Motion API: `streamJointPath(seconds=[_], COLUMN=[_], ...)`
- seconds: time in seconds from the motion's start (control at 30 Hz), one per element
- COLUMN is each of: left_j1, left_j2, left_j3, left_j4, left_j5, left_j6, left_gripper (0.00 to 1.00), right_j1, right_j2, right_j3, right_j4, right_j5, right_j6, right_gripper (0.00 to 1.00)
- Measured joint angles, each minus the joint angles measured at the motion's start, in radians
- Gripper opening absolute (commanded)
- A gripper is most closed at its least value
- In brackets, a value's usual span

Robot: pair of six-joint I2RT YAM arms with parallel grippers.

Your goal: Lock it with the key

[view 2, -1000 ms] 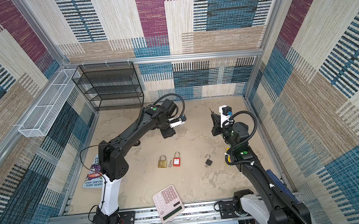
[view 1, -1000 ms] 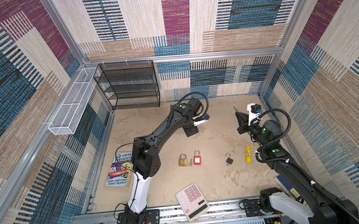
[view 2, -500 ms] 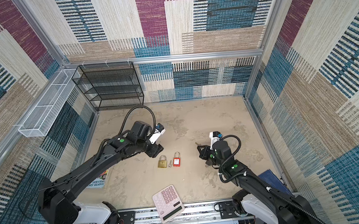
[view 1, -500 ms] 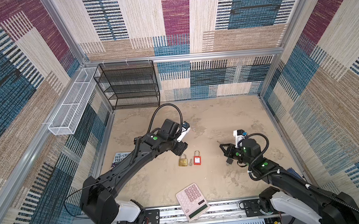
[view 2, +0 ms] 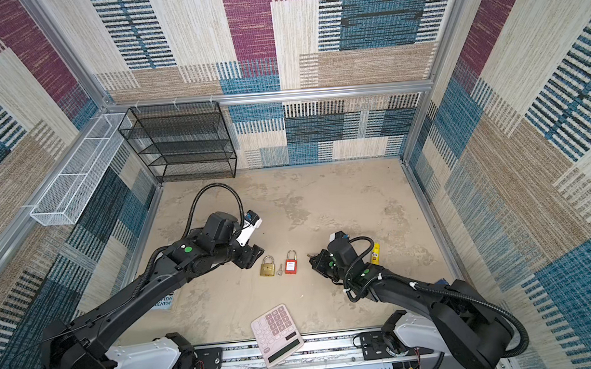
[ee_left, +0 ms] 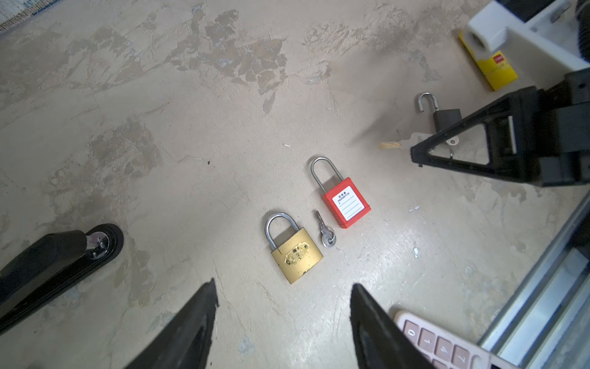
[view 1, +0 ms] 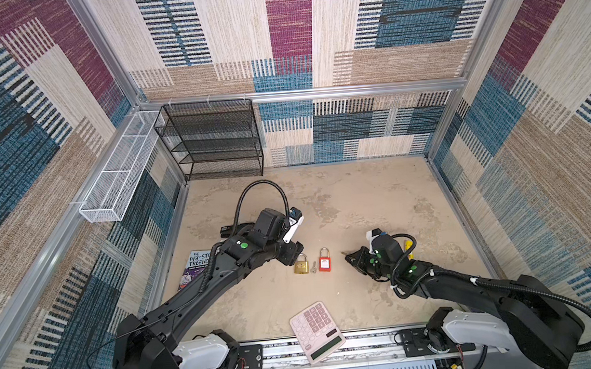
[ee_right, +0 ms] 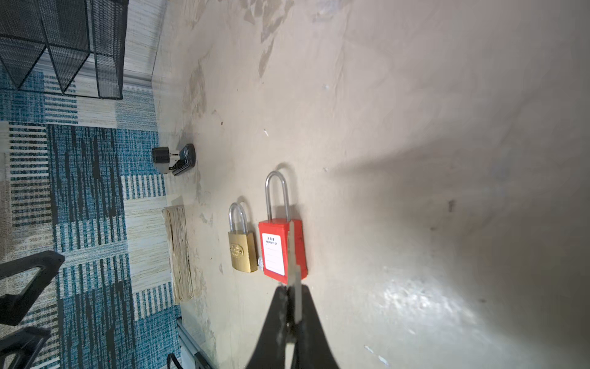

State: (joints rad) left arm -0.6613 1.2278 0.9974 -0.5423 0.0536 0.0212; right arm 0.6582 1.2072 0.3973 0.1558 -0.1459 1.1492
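Note:
A brass padlock (view 1: 301, 264) and a red padlock (view 1: 324, 261) lie side by side on the floor, both shackles closed, with a small silver key (ee_left: 325, 230) between them. A small black padlock (ee_left: 447, 116) with its shackle swung open lies behind my right gripper (ee_left: 415, 156); both top views hide it under that arm. My right gripper (ee_right: 295, 289) is shut on a key (ee_right: 292, 252) whose blade points at the red padlock (ee_right: 281, 249). My left gripper (ee_left: 282, 287) hovers open just short of the brass padlock (ee_left: 295, 255), holding nothing.
A pink calculator (view 1: 316, 330) lies at the front edge and a book (view 1: 197, 270) by the left wall. A yellow box (view 1: 408, 247) sits behind my right forearm. A black mesh rack (view 1: 212, 141) and a white wire basket (view 1: 122, 165) stand at the back left.
My right arm has come down from the back of the cell towards the floor. My left gripper now sits beside the brass padlock; my right gripper has carried its key leftward over the black padlock.

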Motion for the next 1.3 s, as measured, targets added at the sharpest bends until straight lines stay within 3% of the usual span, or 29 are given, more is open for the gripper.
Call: streamJointPath(seconds=[0.3,0.57,0.8,1.2,1.3], left_j1=[-0.005,-0.006,-0.006,-0.007,-0.008], left_j2=[-0.079,-0.077,-0.076,-0.063,-0.061], left_j3=[-0.073,-0.077,-0.077,-0.066,-0.063], left_j4=[0.03,0.037,0.037,0.036,0.036], left_j5=[-0.024,-0.025,-0.026,-0.025,-0.024], left_j6=[-0.029,-0.039,-0.04,-0.041,-0.042], left_gripper=[0.68,0.68,0.69,0.69,0.68], right_j1=[0.032,0.053,0.06,0.06,0.06], right_j2=[0.107,0.183,0.208,0.212,0.2], right_j3=[-0.011,0.025,0.027,0.021,0.021], right_j4=[0.071,0.126,0.138,0.138,0.12], right_j5=[0.003,-0.012,-0.011,-0.008,0.0], right_j6=[0.103,0.11,0.127,0.148,0.148], right_gripper=[0.0,0.0,0.06,0.51,0.57])
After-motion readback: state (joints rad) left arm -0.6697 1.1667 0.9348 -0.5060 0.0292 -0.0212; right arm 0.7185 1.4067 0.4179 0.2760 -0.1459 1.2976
